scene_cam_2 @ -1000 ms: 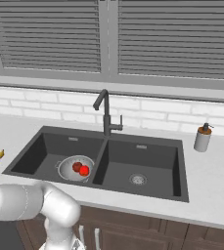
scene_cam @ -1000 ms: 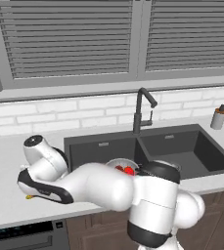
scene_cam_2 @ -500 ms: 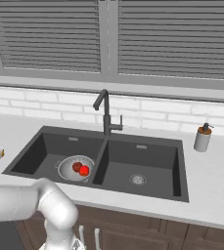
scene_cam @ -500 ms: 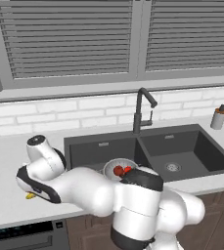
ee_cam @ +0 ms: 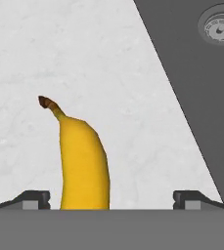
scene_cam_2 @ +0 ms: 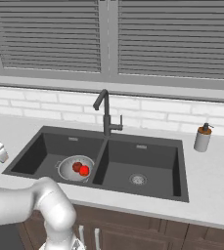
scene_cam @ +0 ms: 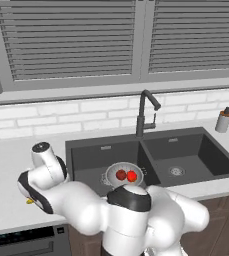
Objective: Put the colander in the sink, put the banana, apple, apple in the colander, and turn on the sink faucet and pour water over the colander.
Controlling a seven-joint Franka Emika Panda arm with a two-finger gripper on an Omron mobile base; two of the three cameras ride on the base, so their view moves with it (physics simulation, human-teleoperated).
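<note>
- Left of the dark charcoal double-basin sink, on the pale speckled counter, lies the curved yellow banana; the two-finger gripper hangs over it with jaws spread wide, one tip on each side, holding nothing, likely lined up for a grasp.
- In the sink's left basin, the shiny round metal colander already holds the two red apples, ready to receive the banana.
- Behind the sink's divider stands the slim black gooseneck faucet, with no water running.

The banana lies on the pale marbled desk, its dark tip pointing away, between the wide open fingers of the claw. The dark sink with its silver drain is beside it.
</note>
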